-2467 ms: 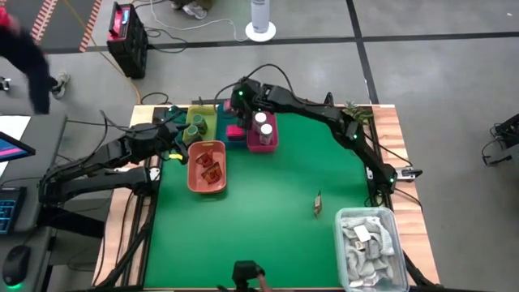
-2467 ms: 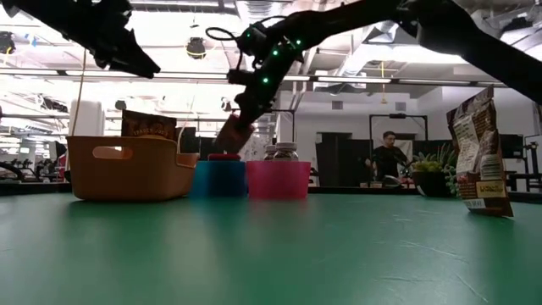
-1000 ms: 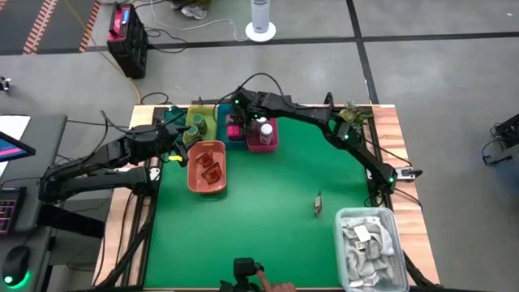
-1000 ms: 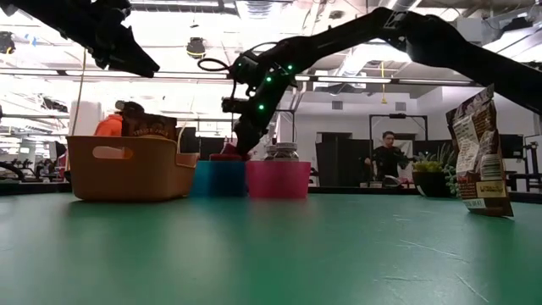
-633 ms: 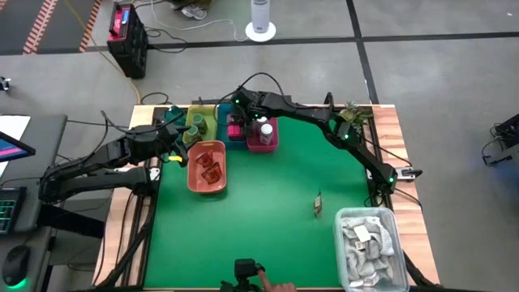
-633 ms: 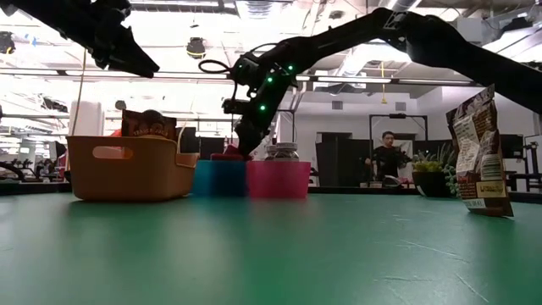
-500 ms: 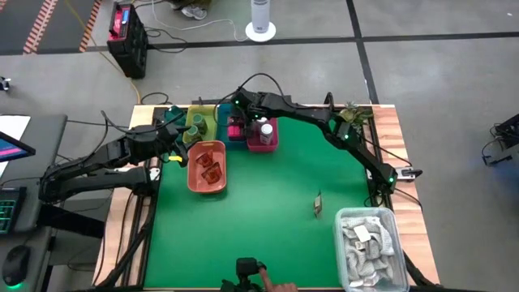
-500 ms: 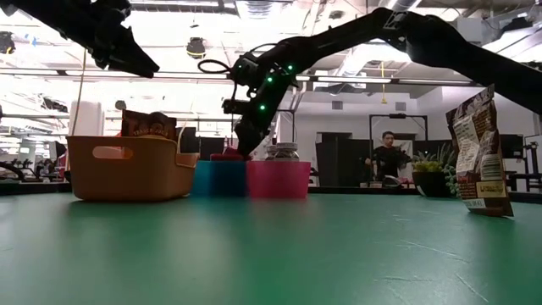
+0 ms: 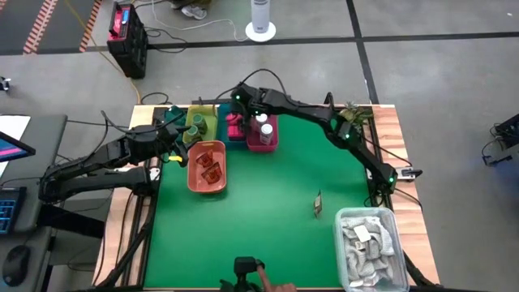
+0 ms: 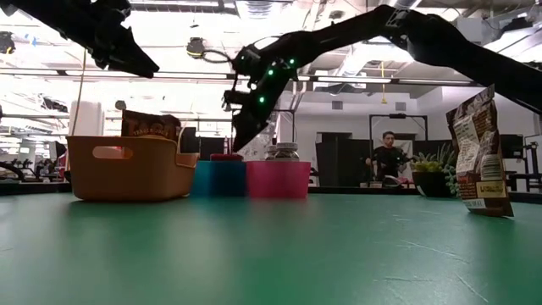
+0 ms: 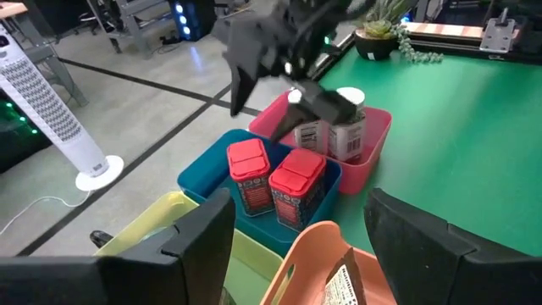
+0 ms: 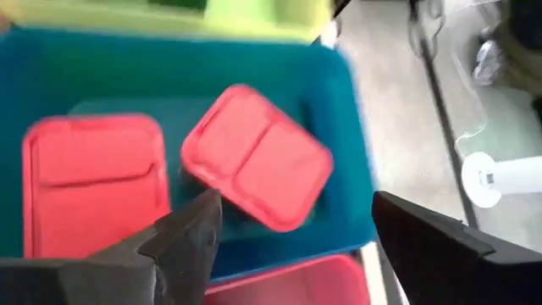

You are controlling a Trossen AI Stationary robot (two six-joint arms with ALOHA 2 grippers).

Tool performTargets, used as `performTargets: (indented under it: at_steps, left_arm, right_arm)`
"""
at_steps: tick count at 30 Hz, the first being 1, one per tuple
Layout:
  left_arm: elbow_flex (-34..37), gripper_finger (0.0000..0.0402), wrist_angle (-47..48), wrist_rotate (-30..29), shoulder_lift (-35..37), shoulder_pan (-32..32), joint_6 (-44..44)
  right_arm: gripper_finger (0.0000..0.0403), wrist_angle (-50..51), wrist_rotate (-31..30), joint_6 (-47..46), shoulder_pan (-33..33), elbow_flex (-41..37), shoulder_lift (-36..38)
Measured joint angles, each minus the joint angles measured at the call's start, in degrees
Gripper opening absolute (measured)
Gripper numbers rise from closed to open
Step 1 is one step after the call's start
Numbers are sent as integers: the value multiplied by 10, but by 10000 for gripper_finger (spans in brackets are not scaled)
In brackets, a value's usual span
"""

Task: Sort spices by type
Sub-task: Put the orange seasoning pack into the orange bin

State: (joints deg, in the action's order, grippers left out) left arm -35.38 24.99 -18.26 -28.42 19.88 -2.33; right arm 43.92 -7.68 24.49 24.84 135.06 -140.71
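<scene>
Two bright pink packs point(image 12: 254, 165) point(image 11: 248, 174) stand side by side in the blue tray point(image 9: 221, 116), one turned askew. My right gripper point(image 12: 288, 246) point(image 9: 241, 113) hovers open just above them, touching nothing; in the low view it point(image 10: 240, 140) is clear of the tray rim. White-capped jars point(image 11: 339, 127) stand in the pink tray point(image 9: 261, 146). Red-brown sachets point(image 9: 209, 166) lie in the orange tray. Two greenish jars sit in the yellow-green tray. My left gripper point(image 11: 309, 246) point(image 9: 177, 138) waits open, raised beside the orange tray.
One sachet point(image 9: 318, 203) point(image 10: 478, 152) stands upright alone on the green mat toward the right near side. A grey bin of pale rags point(image 9: 369, 243) fills the near right corner. A potted plant point(image 9: 354, 113) stands at the far right edge. The mat's middle is bare.
My right gripper has moved over the blue tray, down, leaving the second pink pack standing in the tray beside the first. The left arm has kept still.
</scene>
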Motion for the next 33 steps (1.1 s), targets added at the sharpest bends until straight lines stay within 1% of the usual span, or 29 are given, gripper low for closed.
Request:
performTargets:
  at_steps: [4, 8, 15, 19, 22, 25, 28, 31, 33]
  left_arm:
    - [0, 251, 0, -2, 0, 0, 0]
    - [0, 251, 0, -3, 0, 0, -4]
    - [0, 251, 0, -2, -1, 0, 0]
    - [0, 251, -1, 17, -1, 0, 3]
    - [0, 251, -3, 30, -1, 0, 14]
    - [0, 251, -4, 31, -1, 0, 20]
    - [0, 251, -4, 33, -3, 0, 27]
    - [0, 251, -5, 50, -14, 0, 34]
    - [0, 251, -8, 58, -27, 0, 35]
  right_arm:
    - [333, 6, -14, -4, -2, -3, 32]
    - [333, 58, -15, -41, -16, -3, 74]
    - [333, 172, -15, -74, -88, -3, 133]
    - [333, 234, -17, -110, -137, -3, 155]
    - [333, 276, -54, -136, -175, -3, 169]
    - [333, 312, -93, -159, -209, -4, 178]
    - [333, 346, -102, -183, -232, -4, 189]
    - [333, 382, -103, -209, -246, -4, 194]
    - [333, 387, -104, -223, -254, -13, 194]
